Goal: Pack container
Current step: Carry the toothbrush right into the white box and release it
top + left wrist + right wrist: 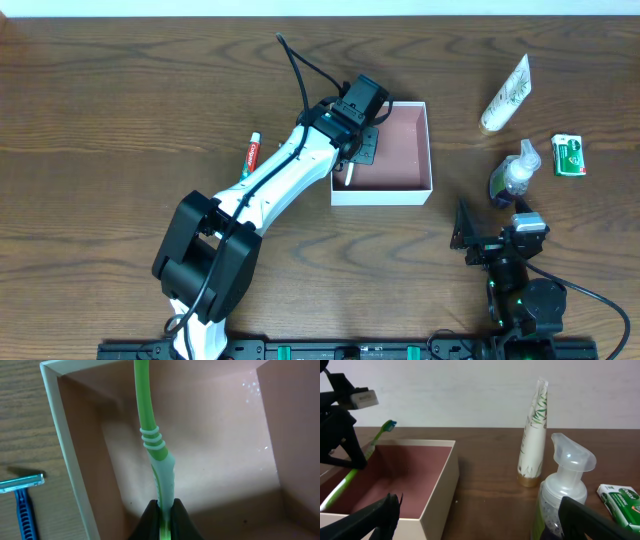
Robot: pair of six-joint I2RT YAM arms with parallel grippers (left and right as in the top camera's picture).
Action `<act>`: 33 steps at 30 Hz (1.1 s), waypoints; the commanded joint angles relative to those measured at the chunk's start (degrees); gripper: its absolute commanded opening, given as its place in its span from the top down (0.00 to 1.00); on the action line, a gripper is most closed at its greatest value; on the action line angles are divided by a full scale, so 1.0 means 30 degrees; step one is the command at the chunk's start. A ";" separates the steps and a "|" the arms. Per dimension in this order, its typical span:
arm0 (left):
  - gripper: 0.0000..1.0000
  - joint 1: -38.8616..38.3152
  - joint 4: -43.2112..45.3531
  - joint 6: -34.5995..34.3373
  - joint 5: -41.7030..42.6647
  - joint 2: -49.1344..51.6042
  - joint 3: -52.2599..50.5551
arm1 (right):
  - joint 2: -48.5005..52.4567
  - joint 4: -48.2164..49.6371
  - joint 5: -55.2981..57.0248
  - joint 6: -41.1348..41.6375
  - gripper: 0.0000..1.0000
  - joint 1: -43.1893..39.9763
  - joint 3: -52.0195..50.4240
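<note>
The container (405,145) is a shallow square box with white walls and a dusty pink inside, at the table's middle. My left gripper (358,140) hangs over its left part, shut on a green and white toothbrush (150,435). The brush slants down into the box, as the left wrist view (164,512) shows. The right wrist view shows the container's wall (437,495) and the toothbrush (375,442) rising above its far edge. My right gripper (490,225) is open and empty near the front right, and its fingers frame the right wrist view (480,520).
A toothpaste tube (252,155) lies left of the box. A blue razor (20,495) lies on the table outside the box's left wall. A white tube (507,95), a foam pump bottle (515,175) and a small green packet (568,155) are at the right.
</note>
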 commanded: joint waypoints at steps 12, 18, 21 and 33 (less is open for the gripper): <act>0.94 0.0095 -0.0087 0.0729 -0.0321 0.1129 -0.0364 | -0.0080 -0.0080 0.0058 -0.0233 0.01 0.0000 -0.0036; 0.90 0.0095 -0.0087 0.0729 -0.0277 0.1195 -0.0437 | -0.0080 -0.0080 0.0058 -0.0233 0.01 0.0000 -0.0036; 0.88 0.0095 -0.0080 0.0729 -0.0277 0.1195 -0.0459 | -0.0080 -0.0080 0.0058 -0.0233 0.01 0.0000 -0.0036; 0.85 0.0102 0.0051 0.0736 -0.0277 0.1195 -0.0452 | -0.0080 -0.0080 0.0058 -0.0233 0.01 0.0000 -0.0036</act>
